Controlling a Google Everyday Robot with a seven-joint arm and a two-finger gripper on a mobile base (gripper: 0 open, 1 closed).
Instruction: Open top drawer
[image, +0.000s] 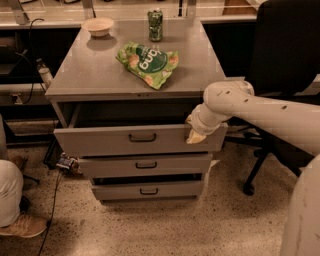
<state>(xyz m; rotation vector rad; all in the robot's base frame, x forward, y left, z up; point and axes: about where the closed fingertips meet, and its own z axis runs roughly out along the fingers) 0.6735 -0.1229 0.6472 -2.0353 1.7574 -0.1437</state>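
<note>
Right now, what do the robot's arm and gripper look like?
The arm is a thick, smooth, off-white tube with a rounded joint and small dark dots; no loose cables show. The gripper, at the right end of the top drawer front, has a pale yellowish tip.

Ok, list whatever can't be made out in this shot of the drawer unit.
Camera view, the only one:
1. Top drawer interior: in shadow under the cabinet top, so its contents are unseen.
2. Claw, at the right end of that drawer's front: its hold on the panel is hidden by the arm.
3. Green can: label too small to read.
4. Person: cut off by the left edge; only a leg and shoe show.
</note>
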